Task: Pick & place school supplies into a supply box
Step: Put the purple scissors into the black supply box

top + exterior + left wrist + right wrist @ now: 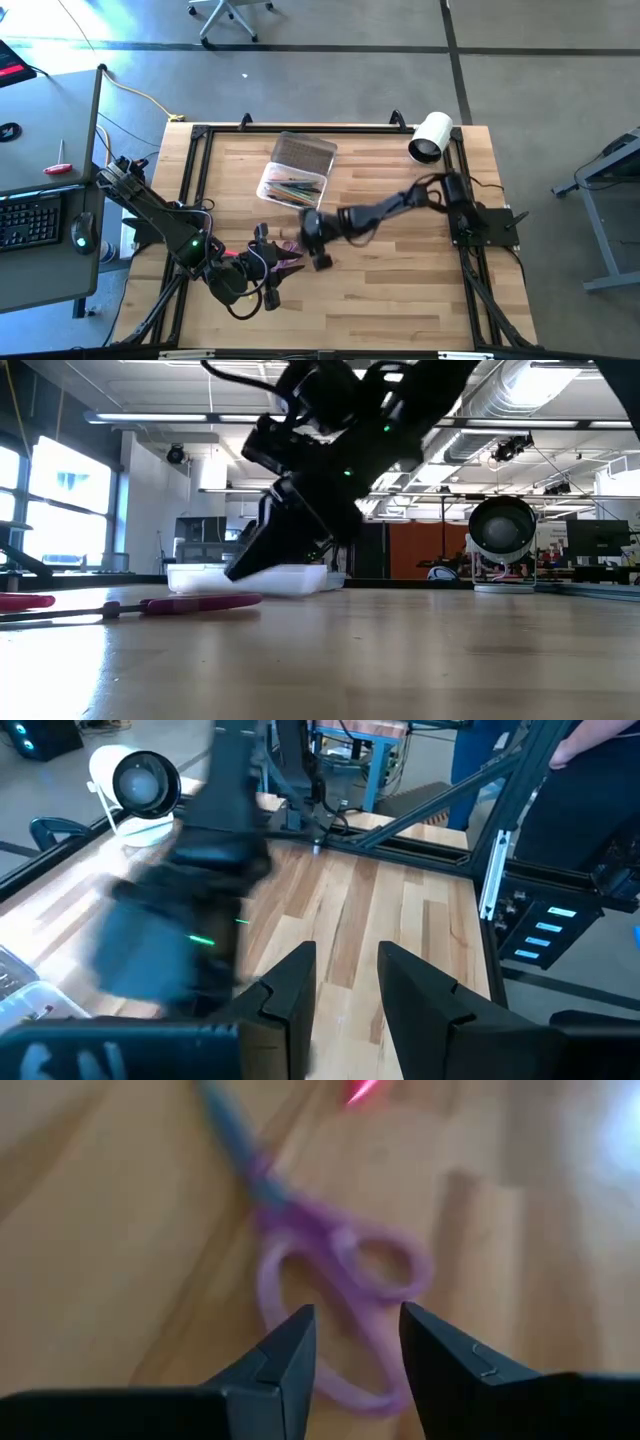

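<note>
The purple-handled scissors lie flat on the wooden table, also showing as a pink bar in the low view. My right gripper hangs open just over their handle loops, slanting down; I see no touch. It stands at the table's middle. The clear supply box sits farther back with several coloured pens inside and its ribbed lid laid open. My left gripper waits open and empty at the near left.
A large white lamp stands at the table's far right corner. A black frame runs around the tabletop. Bare wood stretches over the near right. A red thing lies on the table at the low view's left edge.
</note>
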`<state>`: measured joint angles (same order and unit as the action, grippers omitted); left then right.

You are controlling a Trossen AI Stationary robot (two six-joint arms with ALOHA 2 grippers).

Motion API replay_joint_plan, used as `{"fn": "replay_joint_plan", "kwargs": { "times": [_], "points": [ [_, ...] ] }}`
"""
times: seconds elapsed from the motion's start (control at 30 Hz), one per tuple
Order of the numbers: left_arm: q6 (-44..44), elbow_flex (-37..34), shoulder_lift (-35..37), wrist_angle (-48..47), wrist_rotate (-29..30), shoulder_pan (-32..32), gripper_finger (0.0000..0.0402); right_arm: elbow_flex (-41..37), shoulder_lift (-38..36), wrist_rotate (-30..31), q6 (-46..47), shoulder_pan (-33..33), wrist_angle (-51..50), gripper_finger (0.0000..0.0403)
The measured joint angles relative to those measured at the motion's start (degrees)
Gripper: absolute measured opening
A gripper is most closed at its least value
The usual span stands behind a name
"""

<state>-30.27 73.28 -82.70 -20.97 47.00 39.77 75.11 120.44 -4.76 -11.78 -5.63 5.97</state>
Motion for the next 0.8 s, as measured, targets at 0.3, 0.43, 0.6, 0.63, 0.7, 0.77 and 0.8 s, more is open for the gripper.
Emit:
{"fn": "replay_joint_plan", "kwargs": {
  "times": [0.3, 0.43, 0.6, 0.63, 0.7, 0.77, 0.8],
  "points": [
    [-0.01, 0.01, 0.02, 0.63, 0.04, 0.00, 0.0145, 0.00, 0.00, 8.13, -3.92, -6.47, -2.09, 0.0124],
    [-0.01, 0.00, 0.02, 0.71, 0.09, 0.00, 0.0145, 0.02, 0.24, 5.25, -3.20, -4.36, -2.09, 0.0124],
    [0.31, 0.00, 0.02, 0.65, 0.33, 0.00, 0.0145, 0.07, 2.77, -1.56, -0.01, -2.14, -1.33, 0.0119],
    [0.80, 0.00, 0.02, 0.69, 0.33, 0.00, 0.0145, 0.13, 3.53, -1.87, -0.19, -2.04, -0.48, 0.0116],
    [1.69, 0.00, 0.02, 0.65, 0.35, 0.00, 0.0145, 0.24, 5.21, -1.59, -1.73, -2.09, 0.90, 0.0111],
    [1.76, 0.00, 0.02, 0.68, 0.35, 0.00, 0.0145, 0.26, 6.75, 0.25, -2.46, -2.11, 2.45, 0.0104],
    [1.76, 0.00, 0.02, 0.69, 0.35, 0.00, 0.0145, 0.26, 7.17, 0.98, -2.46, -2.12, 3.10, 0.0099]
  ]
}}
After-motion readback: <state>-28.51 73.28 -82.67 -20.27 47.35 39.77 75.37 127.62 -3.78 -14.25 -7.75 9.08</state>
